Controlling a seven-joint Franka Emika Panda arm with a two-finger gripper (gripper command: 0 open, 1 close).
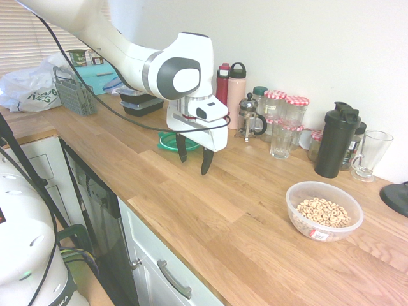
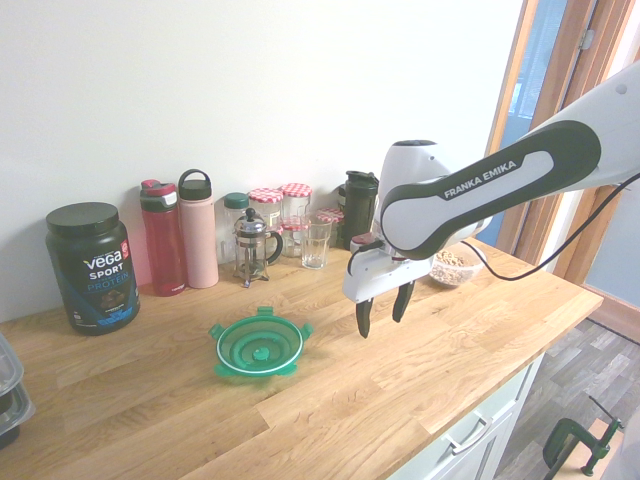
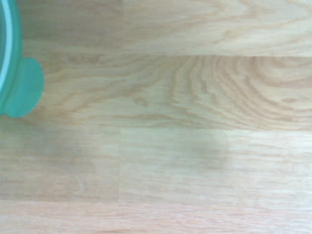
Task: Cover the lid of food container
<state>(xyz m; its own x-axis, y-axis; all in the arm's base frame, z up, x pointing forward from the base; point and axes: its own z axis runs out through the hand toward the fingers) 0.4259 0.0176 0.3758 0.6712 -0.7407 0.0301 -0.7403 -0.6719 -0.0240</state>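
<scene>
The round green lid (image 2: pixel 258 347) lies flat on the wooden counter, its clip tabs sticking out at the rim. One tab and a strip of its rim show as the lid (image 3: pixel 17 83) in the wrist view. In the first exterior view the lid (image 1: pixel 167 141) is partly hidden behind the gripper. My gripper (image 2: pixel 381 315) hangs open and empty above the bare counter, beside the lid and apart from it. The food container (image 1: pixel 324 210), a clear bowl with ring cereal and a red-white label, stands further along the counter; the arm partly hides the food container (image 2: pixel 454 266) in the second exterior view.
Along the wall stand a black protein tub (image 2: pixel 91 266), two bottles (image 2: pixel 181 234), a French press (image 2: pixel 254 246), red-lidded jars (image 1: pixel 287 116), a black shaker (image 1: pixel 336 139) and a glass mug (image 1: pixel 370 155). Black meal boxes (image 1: pixel 140 102) and a grey basket (image 1: pixel 74 93) sit at the far end.
</scene>
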